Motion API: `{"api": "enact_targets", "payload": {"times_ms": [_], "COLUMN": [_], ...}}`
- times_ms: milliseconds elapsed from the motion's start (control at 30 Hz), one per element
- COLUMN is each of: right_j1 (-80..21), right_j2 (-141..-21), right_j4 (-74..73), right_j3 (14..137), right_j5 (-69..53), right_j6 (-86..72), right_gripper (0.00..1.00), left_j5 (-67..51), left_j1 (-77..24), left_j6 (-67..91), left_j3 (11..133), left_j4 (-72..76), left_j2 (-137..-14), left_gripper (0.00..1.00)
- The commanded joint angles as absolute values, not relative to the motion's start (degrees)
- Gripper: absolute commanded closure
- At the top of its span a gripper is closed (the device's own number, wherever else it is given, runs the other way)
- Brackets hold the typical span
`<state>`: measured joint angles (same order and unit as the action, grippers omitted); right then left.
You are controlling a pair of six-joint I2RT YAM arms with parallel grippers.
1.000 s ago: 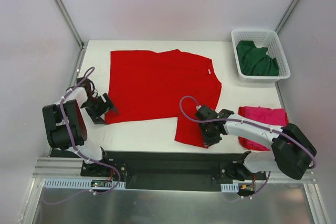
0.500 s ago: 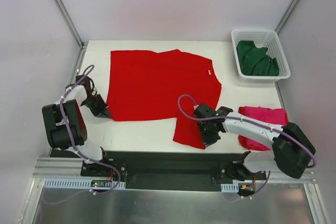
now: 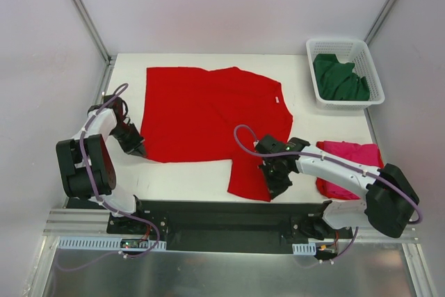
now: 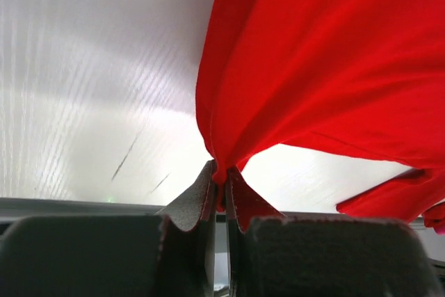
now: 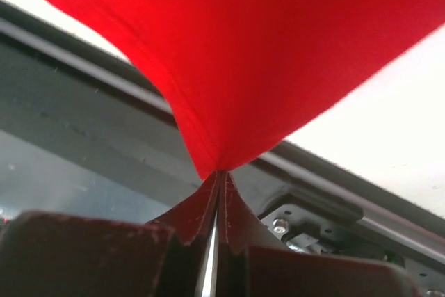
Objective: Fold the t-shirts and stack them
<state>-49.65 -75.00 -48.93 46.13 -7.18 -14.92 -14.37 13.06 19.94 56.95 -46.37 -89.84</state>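
Left claw [image 3: 137,149] is pinched tight on the red t-shirt [image 3: 208,113], gripping its near-left corner. In the left wrist view the cloth bunches right at the closed tips and fans away above and to the right of them. Right claw [image 3: 272,187] is clamped on the same shirt, at the near corner of the flap that sticks out toward me. I see the fabric gathered into a point between its tips and spreading out beyond them. The rest of the red shirt lies spread flat on the counter [image 3: 188,175], beyond both claws and between them. The magenta-pink t-shirt [image 3: 348,161] lies folded just right of the right claw, beside that arm. The dark green t-shirt [image 3: 339,78] is crumpled inside the white basket [image 3: 311,67], well beyond the right claw and off to its right.
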Motion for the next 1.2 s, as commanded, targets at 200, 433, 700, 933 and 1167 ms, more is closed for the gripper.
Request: {"api": "enact_targets", "payload": {"times_ms": [200,433,700,933,1167], "right_j1": [-53.61,-60.28,-67.66,-71.1,-76.64], "right_j2": [-71.63,-68.65,-67.32,-69.17,-72.51], "right_j4": [-60.47,-64.16,-62.05,-60.65,-57.65], "right_j3": [50.98,50.97,51.15,51.77,52.29], "right_j5": [-15.46,-18.45,-23.11,-25.57,-23.12], "right_j6": [-12.92,-15.9,-19.43,-17.84,-19.34], "right_gripper": [0.99,0.99,0.99,0.99,0.99], "left_j5": [-15.9,-18.46,-16.61,-11.88,-6.43], "left_j1": [10.38,8.62,4.22,3.78,3.87], "left_j6": [19.95,20.57,23.98,27.77,29.88], "left_j3": [52.22,48.17,45.71,43.33,42.8], "left_j4": [-55.28,-60.46,-65.47,-67.32,-71.97], "left_j2": [-81.39,-74.45,-68.56,-64.96,-59.86], "left_gripper": [1.0,1.0,1.0,1.0,0.98]}}
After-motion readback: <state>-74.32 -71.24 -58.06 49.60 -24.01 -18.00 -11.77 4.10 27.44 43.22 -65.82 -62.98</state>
